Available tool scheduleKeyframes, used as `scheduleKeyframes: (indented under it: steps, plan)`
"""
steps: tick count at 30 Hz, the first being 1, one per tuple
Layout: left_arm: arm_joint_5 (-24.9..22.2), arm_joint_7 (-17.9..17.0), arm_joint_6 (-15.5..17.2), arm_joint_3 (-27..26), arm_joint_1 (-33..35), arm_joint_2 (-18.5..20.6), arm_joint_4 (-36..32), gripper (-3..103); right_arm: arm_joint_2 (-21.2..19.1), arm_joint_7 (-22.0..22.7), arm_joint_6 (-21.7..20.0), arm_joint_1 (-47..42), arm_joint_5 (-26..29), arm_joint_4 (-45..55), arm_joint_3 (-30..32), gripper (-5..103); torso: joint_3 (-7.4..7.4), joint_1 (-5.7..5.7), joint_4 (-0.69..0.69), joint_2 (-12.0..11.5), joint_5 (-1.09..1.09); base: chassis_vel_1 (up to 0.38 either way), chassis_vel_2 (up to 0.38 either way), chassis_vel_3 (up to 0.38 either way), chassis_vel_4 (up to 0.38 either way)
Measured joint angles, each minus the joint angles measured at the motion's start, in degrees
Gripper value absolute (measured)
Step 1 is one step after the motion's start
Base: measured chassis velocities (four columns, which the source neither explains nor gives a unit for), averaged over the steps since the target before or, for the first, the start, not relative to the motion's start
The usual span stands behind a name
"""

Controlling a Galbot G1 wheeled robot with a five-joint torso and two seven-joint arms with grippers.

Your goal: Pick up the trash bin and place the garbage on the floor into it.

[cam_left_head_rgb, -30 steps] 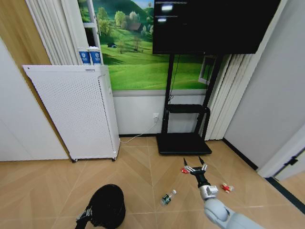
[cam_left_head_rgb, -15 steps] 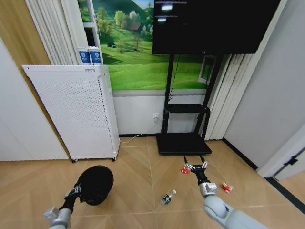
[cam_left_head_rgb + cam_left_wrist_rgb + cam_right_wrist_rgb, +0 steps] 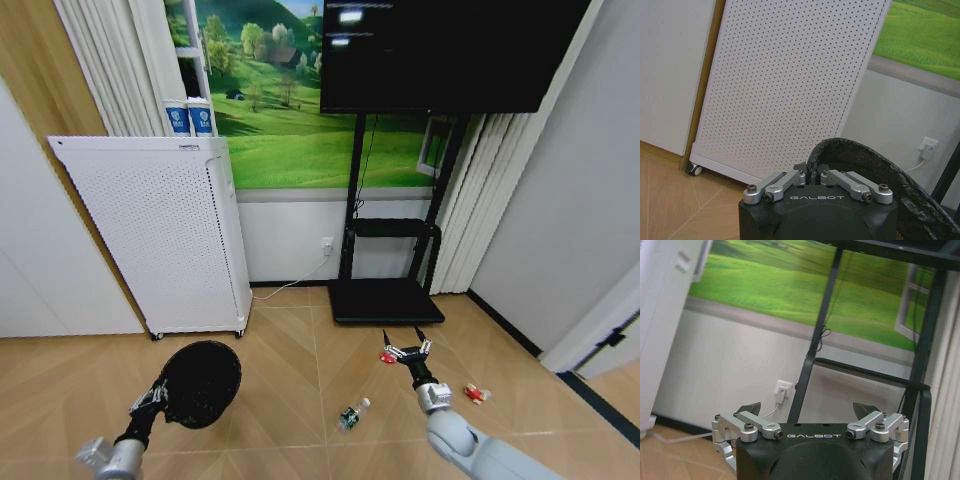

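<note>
Left tool (image 3: 158, 398) clamped on the rim of the trash bin (image 3: 200, 370), held off the floor at lower left, mouth tipped toward the camera. Right tool (image 3: 404, 351), fingers spread wide, hangs lower centre-right beside a red wrapper (image 3: 387, 356). The bottle (image 3: 351, 413) lies between both arms, long axis diagonal; another wrapper (image 3: 476, 394) sits right.
</note>
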Motion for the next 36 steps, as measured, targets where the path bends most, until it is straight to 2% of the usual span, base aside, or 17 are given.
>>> scheduleKeyframes:
  steps: [4,8,11,18,25,33,36]
  plan:
    - [0.32,0.44,0.00,1.57,-0.66,-0.10,0.54,8,-0.68,-0.34,0.69,0.35,-2.71,-3.58,-2.00,100,0.00,0.00,-0.06,0.00,-0.02,0.000,0.000,0.000,0.000]
    - [0.94,1.53,-0.18,2.38,-0.47,-0.99,1.45,8,-0.76,-0.51,0.19,2.51,-0.25,-4.92,-5.48,100,0.00,0.00,-0.03,0.00,-0.03,0.000,0.000,0.000,0.000]
    - [1.67,2.00,-0.51,2.13,0.97,-2.26,0.96,8,-0.47,-2.28,0.26,3.72,2.44,-4.91,-8.16,100,0.00,0.00,0.00,0.00,0.00,0.000,0.000,0.000,0.000]
    - [2.48,2.37,-0.83,1.68,2.50,-3.35,-0.11,8,0.14,-4.11,1.25,3.70,2.71,-5.60,-9.01,100,0.00,-0.01,0.00,0.01,-0.01,-0.019,0.006,0.012,-0.012]
    - [3.87,2.57,-1.03,1.96,3.20,-5.06,-0.19,8,0.96,-5.83,3.44,2.09,0.33,-7.55,-7.75,100,0.01,0.00,-0.03,0.01,-0.02,-0.220,0.037,0.237,-0.063]
    - [5.55,3.71,-1.98,1.66,6.44,-7.09,-0.50,8,1.76,-4.40,3.98,1.11,-4.13,-7.56,-7.33,100,0.02,0.03,-0.02,0.00,0.02,-0.300,0.111,0.309,-0.142]
    - [6.20,3.97,-2.62,1.15,8.31,-7.88,-0.85,8,1.85,-4.24,3.88,0.92,-5.14,-7.24,-8.40,100,0.02,0.04,-0.02,0.00,-0.04,-0.079,0.110,0.099,-0.072]
